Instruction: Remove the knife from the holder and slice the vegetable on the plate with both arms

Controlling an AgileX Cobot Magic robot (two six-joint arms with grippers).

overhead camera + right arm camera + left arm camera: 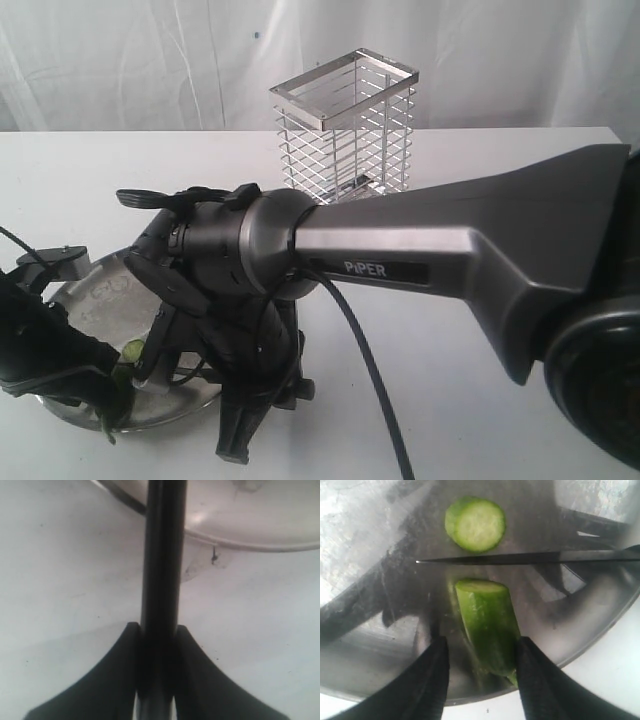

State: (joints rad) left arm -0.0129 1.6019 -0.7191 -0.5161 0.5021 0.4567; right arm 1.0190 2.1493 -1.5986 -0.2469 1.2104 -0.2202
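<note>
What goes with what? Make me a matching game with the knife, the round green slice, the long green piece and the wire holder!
Things:
1. knife
2. round slice
3. long green piece
4. wire holder

Where:
A. between the fingers of the left gripper
B. standing upright on the table
C. clamped in the right gripper
D. lying flat on the plate

Pairs: 1-C, 2-D, 3-A, 4-B

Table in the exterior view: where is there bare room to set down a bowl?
Bare table on either side of the holder, behind the plate and the right arm. The plate is crowded: knife, vegetable, cut slice.
</note>
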